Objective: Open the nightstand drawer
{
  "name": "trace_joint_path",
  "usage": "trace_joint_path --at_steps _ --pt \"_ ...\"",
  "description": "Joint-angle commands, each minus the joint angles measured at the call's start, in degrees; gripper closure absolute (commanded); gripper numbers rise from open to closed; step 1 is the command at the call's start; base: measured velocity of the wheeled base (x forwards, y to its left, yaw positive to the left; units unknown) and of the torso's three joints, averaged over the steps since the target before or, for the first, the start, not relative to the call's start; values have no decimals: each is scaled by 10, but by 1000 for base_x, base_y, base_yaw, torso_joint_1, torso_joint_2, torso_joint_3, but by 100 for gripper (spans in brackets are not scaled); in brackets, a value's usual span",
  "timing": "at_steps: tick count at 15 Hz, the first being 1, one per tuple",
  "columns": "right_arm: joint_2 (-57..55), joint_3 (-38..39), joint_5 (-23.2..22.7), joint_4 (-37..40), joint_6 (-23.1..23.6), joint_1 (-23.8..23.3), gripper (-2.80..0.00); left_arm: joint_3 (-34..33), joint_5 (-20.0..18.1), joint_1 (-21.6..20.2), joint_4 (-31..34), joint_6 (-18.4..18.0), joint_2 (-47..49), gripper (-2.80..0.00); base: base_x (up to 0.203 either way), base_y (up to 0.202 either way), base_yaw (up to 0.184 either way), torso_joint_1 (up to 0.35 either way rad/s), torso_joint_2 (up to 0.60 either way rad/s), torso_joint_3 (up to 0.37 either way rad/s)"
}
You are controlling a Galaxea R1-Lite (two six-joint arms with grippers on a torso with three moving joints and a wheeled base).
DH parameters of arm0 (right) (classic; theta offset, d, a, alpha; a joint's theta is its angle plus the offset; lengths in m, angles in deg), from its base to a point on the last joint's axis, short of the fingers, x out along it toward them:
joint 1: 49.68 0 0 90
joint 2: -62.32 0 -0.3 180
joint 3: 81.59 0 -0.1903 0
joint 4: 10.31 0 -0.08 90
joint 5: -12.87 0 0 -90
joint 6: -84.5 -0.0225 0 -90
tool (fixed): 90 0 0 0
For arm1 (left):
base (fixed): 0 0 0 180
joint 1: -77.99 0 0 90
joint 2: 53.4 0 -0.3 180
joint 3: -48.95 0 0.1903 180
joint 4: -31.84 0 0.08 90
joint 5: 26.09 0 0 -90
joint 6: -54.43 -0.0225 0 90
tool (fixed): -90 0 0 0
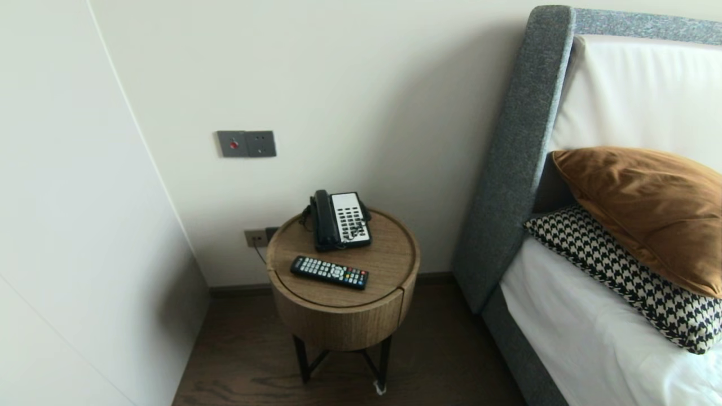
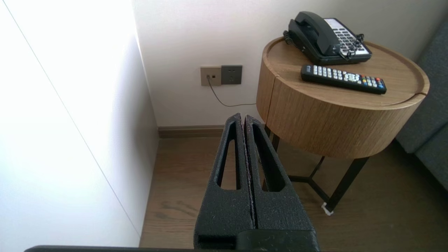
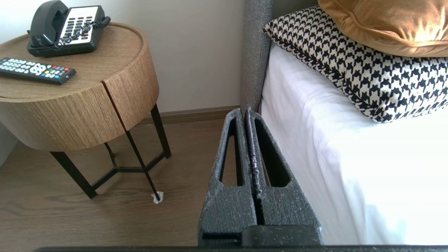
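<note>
**Nothing grabbed yet, both hands parked low**

Looks like pre-start. The left hand [image 2: 244, 117] and right hand [image 3: 244, 110] are both pressed together and empty, hanging below the round wooden surface [image 1: 389, 254], one on either side. The remote [image 1: 329, 272] lies at that surface's front, the phone [image 1: 340, 219] at its back. I reckon any grab means rising above its rim, then spreading. The bed [image 1: 592, 338] is to its right, a wall corner to its left.

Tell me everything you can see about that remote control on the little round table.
The remote control is a slim black bar, plastic by its look, lying flat and face up on the round wooden table. Rows of pale buttons cover its face, with a few coloured ones near the end toward the bed. It lies near the table's front edge, slightly askew, apart from the telephone behind it. Only the tabletop touches it.
</note>
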Motion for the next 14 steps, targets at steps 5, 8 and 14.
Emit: trace_joint_path --at_steps 5,8,14 --pt "6 3 0 0 0 0 0 0 0 0 -1 0 -1 0 0 0 0 0 0 0" --pt "6 3 0 0 0 0 0 0 0 0 -1 0 -1 0 0 0 0 0 0 0" --pt "6 3 0 0 0 0 0 0 0 0 -1 0 -1 0 0 0 0 0 0 0"
